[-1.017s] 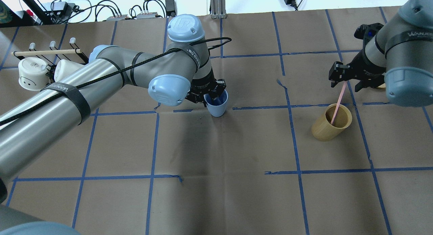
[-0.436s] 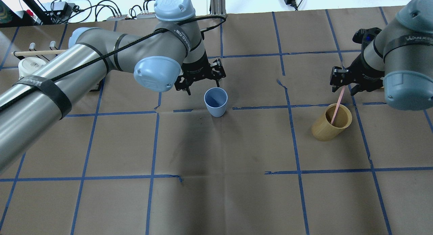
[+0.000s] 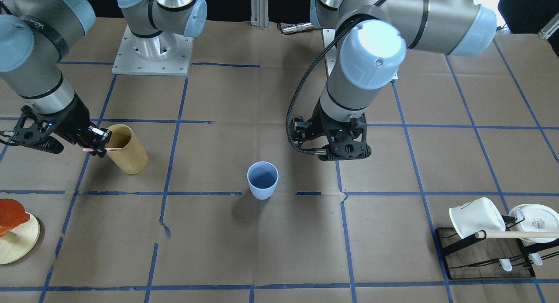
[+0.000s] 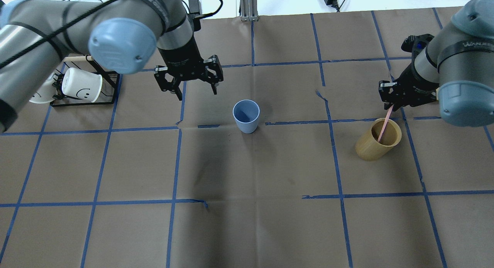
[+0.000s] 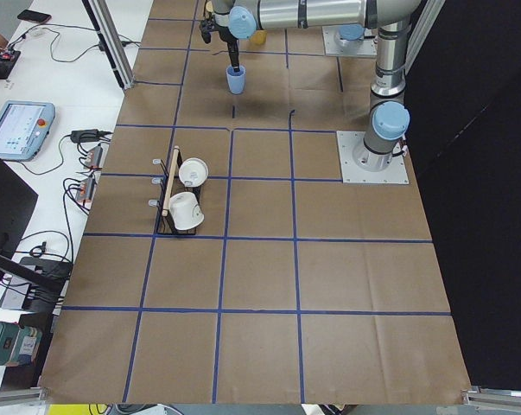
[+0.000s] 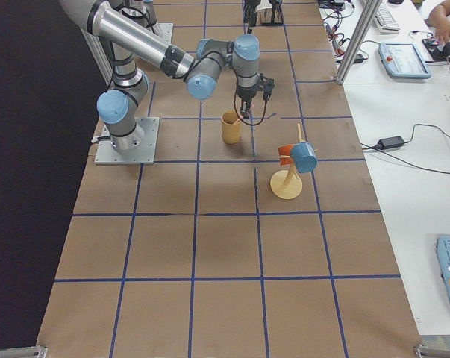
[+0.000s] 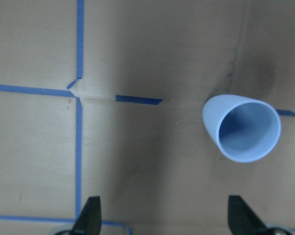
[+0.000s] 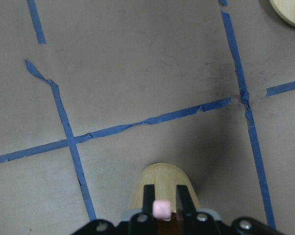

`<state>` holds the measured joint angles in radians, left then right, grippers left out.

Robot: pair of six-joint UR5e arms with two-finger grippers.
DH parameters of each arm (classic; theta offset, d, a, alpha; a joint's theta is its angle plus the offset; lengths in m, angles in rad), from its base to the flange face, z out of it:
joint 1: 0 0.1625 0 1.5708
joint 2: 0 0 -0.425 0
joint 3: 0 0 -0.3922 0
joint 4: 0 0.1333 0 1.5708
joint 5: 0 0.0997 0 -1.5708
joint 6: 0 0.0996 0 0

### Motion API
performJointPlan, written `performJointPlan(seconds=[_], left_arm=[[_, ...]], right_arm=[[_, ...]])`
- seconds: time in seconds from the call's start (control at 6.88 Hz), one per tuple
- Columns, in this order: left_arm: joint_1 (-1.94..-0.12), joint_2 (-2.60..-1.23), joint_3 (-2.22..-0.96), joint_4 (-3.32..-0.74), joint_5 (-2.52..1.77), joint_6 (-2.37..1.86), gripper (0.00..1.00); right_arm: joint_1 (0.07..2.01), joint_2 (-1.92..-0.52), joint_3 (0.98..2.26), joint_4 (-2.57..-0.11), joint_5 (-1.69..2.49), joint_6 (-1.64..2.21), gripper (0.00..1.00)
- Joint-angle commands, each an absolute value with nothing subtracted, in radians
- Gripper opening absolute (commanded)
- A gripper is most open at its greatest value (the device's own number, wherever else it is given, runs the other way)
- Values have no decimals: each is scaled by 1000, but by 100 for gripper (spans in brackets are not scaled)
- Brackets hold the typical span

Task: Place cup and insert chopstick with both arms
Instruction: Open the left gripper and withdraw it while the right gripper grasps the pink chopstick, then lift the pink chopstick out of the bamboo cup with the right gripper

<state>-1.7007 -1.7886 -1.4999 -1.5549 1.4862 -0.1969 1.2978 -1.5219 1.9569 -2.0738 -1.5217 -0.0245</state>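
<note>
Moved: the left fingers (image 7: 240, 218) had drawn back from the cup (image 4: 246, 115) since the earlier frames and left it standing alone. The right fingers (image 4: 391, 105) had sunk a little toward the pot (image 4: 370, 148), so less of the chopstick (image 4: 383, 126) showed.
Left fingers: spread wide, holding nothing.
Cup: upright on the surface (image 4: 247, 221), ahead of the left fingers and off toward one fingertip, well apart from both.
Right fingers: closing on the chopstick's pink top end.
Chopstick: stood slanted below the right fingers, with its lower end inside the pot's mouth.
Pot: directly below the right fingers.
Step in hand: seemingly taking the chopstick out of the pot, as the cup looked already placed.
Doing it well: the lift should follow the stick's own slant, so that its end slid up the wall instead of levering on the rim and tipping the pot. The fingers should close firmly on the stick, then lift it clear of the pot.
Hidden: the stick's lower end and the pot's floor were out of sight, so whether the stick had bottomed out could not be told. A thin dark gap beside the pink end in the wrist view left full contact unsure. The front view showed barely any of the stick. The left arm covered part of the rack (image 3: 480, 255) from overhead.
</note>
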Motion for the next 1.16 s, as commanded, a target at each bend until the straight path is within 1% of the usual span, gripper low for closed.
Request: performJointPlan(seconds=[0.0,0.15,0.29,0.44,0.58,0.87,1.02], left_arm=[[-1626,-1662,-1491,-1634,1520,-34,100],[-1618,-1642,-1485,-1587,1537,-29,100],[-1600,-1616,-1520,-1536,1540,21,100],[-1529,-1608,-1525,-1528,1529,37,100],[-1523,-1588,-1531,-1532,1542,26,100],[-1523,-1608,-1529,-1529,1540,11,100],[-1523,-1597,-1528,-1532,1540,12,100]], right_arm=[[1298,-1529,1942,-2040,-1519,-25,14],[1298,-1529,1931,-2037,-1519,-25,11],[1298,-1529,1915,-2005,-1519,-25,7],[1298,-1531,1872,-1968,-1520,-25,7],[1301,-1531,1792,-1888,-1522,-23,7],[1305,-1520,1601,-1723,-1517,-21,7],[1316,-1514,1544,-1723,-1516,-23,7]])
